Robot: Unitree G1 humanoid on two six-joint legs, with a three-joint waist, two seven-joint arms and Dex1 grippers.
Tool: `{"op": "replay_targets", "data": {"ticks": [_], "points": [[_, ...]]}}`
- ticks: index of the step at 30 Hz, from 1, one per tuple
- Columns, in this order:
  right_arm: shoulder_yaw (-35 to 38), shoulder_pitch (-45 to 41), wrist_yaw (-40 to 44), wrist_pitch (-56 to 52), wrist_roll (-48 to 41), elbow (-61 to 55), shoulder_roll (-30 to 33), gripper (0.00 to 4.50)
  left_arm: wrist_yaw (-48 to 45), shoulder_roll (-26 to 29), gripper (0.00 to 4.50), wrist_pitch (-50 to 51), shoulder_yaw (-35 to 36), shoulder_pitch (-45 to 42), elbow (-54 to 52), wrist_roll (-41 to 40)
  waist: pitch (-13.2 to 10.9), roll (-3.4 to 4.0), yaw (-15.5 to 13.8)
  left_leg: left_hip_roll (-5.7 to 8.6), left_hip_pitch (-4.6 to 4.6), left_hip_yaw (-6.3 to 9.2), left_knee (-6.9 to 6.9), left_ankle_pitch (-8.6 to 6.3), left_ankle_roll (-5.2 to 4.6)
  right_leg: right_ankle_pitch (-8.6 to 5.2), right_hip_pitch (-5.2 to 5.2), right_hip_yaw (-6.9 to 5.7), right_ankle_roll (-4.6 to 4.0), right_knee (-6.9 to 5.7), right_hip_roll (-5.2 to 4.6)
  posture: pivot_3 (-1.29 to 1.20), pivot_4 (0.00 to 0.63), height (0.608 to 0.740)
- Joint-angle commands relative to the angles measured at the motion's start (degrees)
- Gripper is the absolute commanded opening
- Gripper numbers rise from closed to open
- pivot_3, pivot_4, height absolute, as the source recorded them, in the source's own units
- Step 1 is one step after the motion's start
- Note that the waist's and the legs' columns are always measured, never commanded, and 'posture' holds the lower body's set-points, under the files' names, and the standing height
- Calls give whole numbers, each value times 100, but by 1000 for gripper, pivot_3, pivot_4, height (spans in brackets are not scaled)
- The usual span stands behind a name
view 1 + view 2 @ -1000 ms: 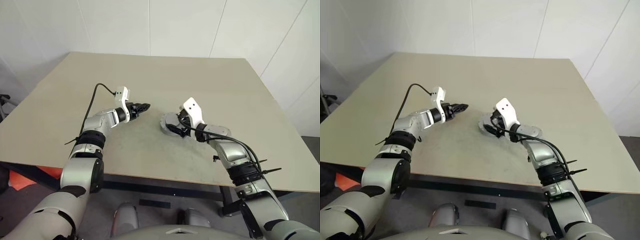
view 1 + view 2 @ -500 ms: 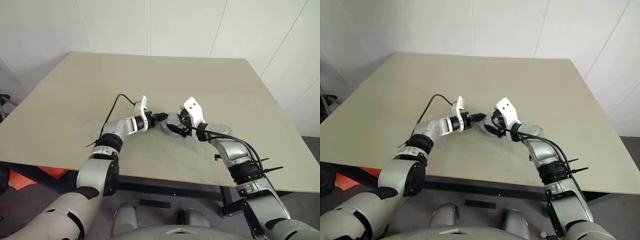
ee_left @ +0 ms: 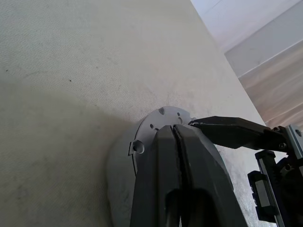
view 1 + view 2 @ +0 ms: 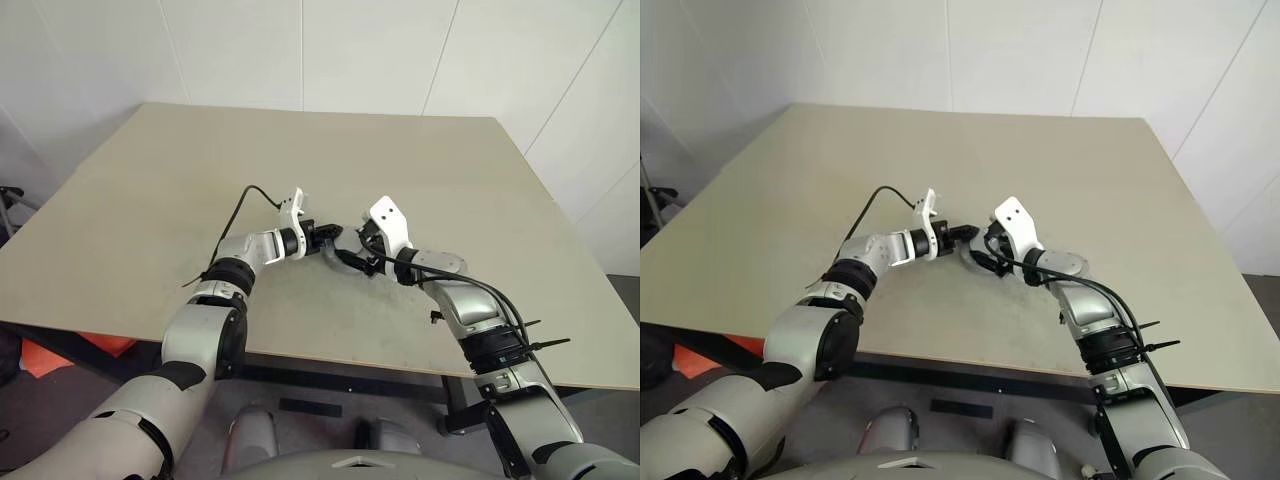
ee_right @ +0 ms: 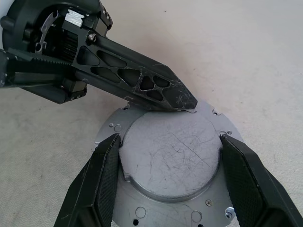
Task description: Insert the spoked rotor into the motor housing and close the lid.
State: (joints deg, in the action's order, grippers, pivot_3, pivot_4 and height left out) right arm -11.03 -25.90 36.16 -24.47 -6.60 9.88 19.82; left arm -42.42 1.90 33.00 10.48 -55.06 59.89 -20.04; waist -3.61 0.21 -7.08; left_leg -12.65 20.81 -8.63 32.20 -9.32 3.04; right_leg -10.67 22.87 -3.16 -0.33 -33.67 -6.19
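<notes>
The motor housing (image 5: pixel 170 163) looks like rigid, heavy, slick metal, best held across its raised round wall. The right end effector (image 5: pixel 170 189) straddles it, spread wide; the left end effector (image 3: pixel 176 137), pressed together, rests its tips on the flange.

The light is bright and soft all over, and the desk (image 4: pixel 420 160) looks pale and even. The white wall (image 4: pixel 300 50) has no glare. The shadows are faint. In the left wrist view a soft grey shadow lies on the desk beside the round metal part (image 3: pixel 142 137). The left end effector (image 3: pixel 176 130) is very close there and looks big and dark. In the right wrist view the scratches on the metal part show sharp and clear.
</notes>
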Motion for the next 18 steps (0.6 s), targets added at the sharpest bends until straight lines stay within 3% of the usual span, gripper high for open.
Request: {"op": "replay_targets", "data": {"ticks": [1,13,17,18], "points": [[-90,86,-98,-213,232,238,72,3182,-50,43,42,141,-90,-129,-54,76,0,0,0,0,0,0,0,0,0,0,0,0,0,0,0,0,0,740],[422,-129,-220,-519,-79,118,135,3182,-4,72,42,643,-577,61,-111,448,2,2,-7,5,-60,0,-16,-3,-5,-4,-68,-5,6,52,0,0,0,740],[454,-109,-235,-573,-86,-57,211,4486,-13,59,0,698,-599,75,-159,445,2,2,-15,15,-57,1,-29,-7,-12,-3,-80,-2,5,84,-4,0,0,740],[447,-111,-267,-559,-51,-85,230,4486,-14,58,0,703,-597,78,-169,444,2,2,-18,20,-57,0,-30,-11,-18,-3,-81,0,5,83,-6,0,0,740]]}}
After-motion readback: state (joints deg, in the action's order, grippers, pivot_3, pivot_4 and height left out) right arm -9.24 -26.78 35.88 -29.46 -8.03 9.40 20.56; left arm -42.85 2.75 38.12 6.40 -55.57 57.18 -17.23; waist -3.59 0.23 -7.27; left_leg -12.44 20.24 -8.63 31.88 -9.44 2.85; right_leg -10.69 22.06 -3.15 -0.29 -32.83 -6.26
